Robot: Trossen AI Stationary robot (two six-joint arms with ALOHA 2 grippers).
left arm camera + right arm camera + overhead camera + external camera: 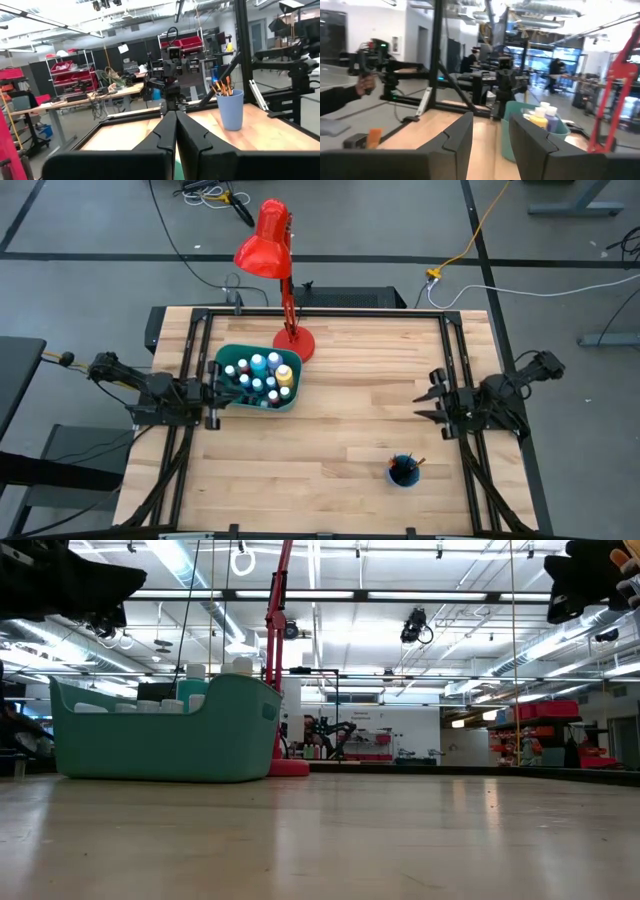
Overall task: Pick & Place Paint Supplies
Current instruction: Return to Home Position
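Pale butcher-block table (350,430) with both dark arms at its side edges, and the paint supplies in their containers.

The strip-jointed, matte wood is framed by black rails, and a glossy red desk lamp (265,240) stands on a round base at the back. Just beside the base is the smooth teal plastic bin (165,745), rectangular with rounded corners. It holds the small white-capped paint bottles (262,375) upright, packed close. The left gripper (175,114) hangs just beside the bin's end, its angular fingers pressed together. The right gripper (491,117) hangs at the opposite edge, fingers spread with nothing between them. Near the front right, the little round blue cup (404,473) holds the thin paintbrushes (223,88), bristles up. Around the table are grey floor, trailing cables, strip-lit ceiling and shelves of red bins.
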